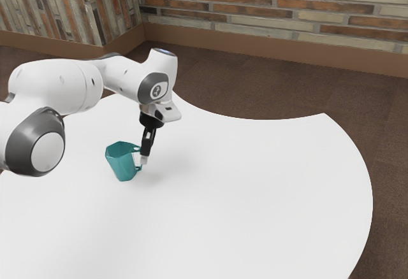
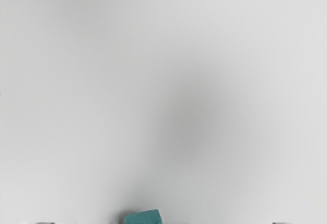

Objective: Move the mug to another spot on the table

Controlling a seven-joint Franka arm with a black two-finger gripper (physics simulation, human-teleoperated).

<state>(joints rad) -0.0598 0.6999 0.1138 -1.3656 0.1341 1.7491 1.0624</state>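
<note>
The tool (image 1: pixel 145 160) is open at the handle of the tilted teal mug (image 1: pixel 121 162), with the white tabletop (image 1: pixel 255 190) beneath it.

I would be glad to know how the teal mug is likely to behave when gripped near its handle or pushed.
The teal mug looks rigid, so it should keep its shape when gripped. It narrows toward its base and appears tilted, so a high push may tip it. Gripped at the handle side, where the gripper is, its off-centre body would likely swing.
</note>
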